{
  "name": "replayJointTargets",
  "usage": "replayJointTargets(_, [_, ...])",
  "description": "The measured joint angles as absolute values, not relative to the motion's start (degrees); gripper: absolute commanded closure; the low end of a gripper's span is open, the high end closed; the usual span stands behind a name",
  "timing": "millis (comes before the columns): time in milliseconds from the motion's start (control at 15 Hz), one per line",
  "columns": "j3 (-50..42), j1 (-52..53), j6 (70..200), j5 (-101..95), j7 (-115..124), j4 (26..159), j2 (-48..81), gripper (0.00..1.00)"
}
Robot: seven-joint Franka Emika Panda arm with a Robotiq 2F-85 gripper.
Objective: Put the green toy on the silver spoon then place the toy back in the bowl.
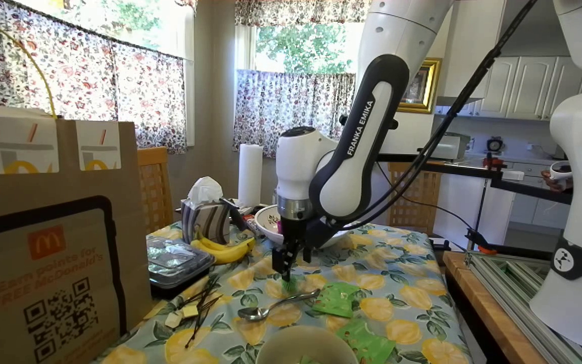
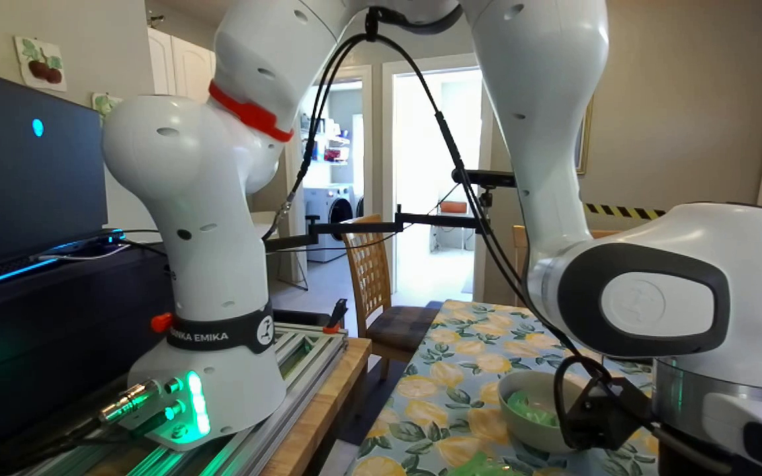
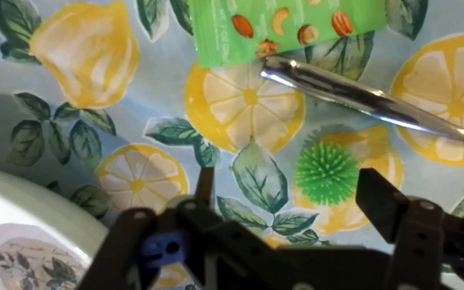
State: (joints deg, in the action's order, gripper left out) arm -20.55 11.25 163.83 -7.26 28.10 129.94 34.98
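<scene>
Nearest, lower centre of an exterior view: silver spoon point(image 1: 254, 314); a round load may roll off its head. Behind, green toy point(image 1: 289, 284) sits on the table point(image 1: 402, 273). Our fingers point(image 3: 381, 197) stand apart, nothing held; toy's nearer the frame-right one, so closing could shove it. Farther back: bowl point(image 3: 42, 203); a low swing may clip it.

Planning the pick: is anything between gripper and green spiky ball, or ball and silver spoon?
Nothing visible: the wrist view shows no obstacle between open gripper and green spiky ball, and only lemon-print tablecloth between ball and silver spoon. The green nut packet lies beyond the spoon.
</scene>
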Motion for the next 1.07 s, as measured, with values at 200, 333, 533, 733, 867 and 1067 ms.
replayJointTargets(200, [-20.3,11.3,164.8,-7.2,28.0,129.4,35.8,0.65])
replayJointTargets(333, [-20.1,11.3,165.4,-7.2,28.0,129.1,36.2,0.81])
replayJointTargets(533, [-20.0,11.3,165.8,-7.2,27.8,128.6,36.7,1.00])
replayJointTargets(733, [-19.8,11.2,165.8,-7.0,26.9,128.1,36.7,0.96])
replayJointTargets(867, [-19.0,10.7,166.7,-6.7,25.8,128.1,36.6,0.98])
replayJointTargets(1067, [-15.7,8.9,169.5,-5.7,22.3,128.3,35.4,1.00])
